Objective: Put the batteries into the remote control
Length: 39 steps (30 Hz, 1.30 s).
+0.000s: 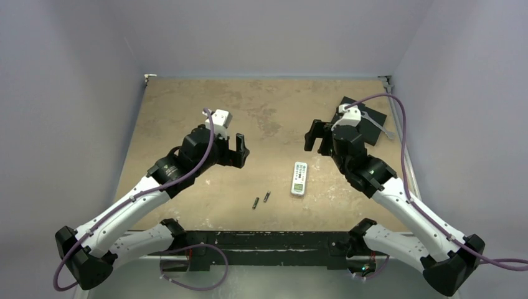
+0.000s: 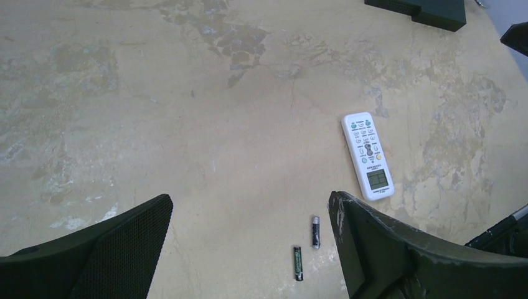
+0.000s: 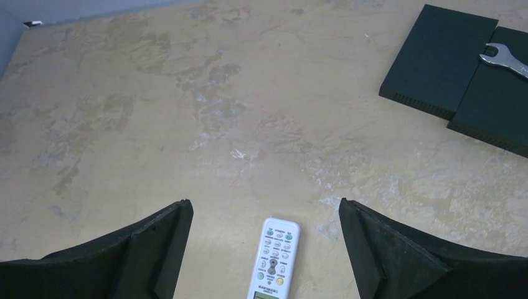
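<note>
Both grippers hovering released over the table, batteries not yet loaded.

Remote control is lying face up, long axis running near-to-far, screen end pointing at the near table edge, button end pointing away. Batteries are lying just left of the remote's near end, side by side, touching neither it nor each other, long axes roughly parallel to it. Right gripper is hanging beyond the remote's far end, almost in line with its long axis, jaws spread, empty; it is the nearer arm for the remote. Left gripper is hanging far-left of the remote, jaws spread, empty, nearer the batteries. Battery door is probably underneath, so flipping likely comes first.
</note>
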Available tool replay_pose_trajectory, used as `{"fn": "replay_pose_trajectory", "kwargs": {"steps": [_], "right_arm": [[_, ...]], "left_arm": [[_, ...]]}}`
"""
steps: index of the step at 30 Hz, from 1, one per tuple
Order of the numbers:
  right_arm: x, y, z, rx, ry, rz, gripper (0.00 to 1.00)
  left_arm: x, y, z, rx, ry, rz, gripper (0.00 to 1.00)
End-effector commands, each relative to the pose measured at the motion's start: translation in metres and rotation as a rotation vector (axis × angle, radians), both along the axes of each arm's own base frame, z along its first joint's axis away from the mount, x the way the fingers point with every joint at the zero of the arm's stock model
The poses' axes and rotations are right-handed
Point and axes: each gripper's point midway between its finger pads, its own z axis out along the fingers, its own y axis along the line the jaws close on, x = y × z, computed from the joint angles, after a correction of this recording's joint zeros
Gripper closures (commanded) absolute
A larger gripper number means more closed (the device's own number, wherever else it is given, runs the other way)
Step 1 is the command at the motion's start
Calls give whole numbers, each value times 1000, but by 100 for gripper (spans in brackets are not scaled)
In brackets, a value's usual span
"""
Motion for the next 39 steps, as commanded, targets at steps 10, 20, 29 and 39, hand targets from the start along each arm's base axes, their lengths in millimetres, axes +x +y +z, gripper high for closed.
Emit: {"fn": "replay_pose_trajectory", "kwargs": {"steps": [10, 20, 29, 39], "right_arm": [[-1, 18, -3, 5, 48, 82, 1], [-7, 35, -34, -15, 122, 185, 1], [-16, 45, -82, 6, 255, 206, 1], [-23, 49, -139, 4, 416, 175, 3]], "left_arm": [[2, 7, 9, -3, -29, 28, 1], [2, 10, 0, 26, 0, 34, 1], [2, 13, -3, 38, 6, 47, 1], [2, 11, -6, 44, 14, 36, 1]]}}
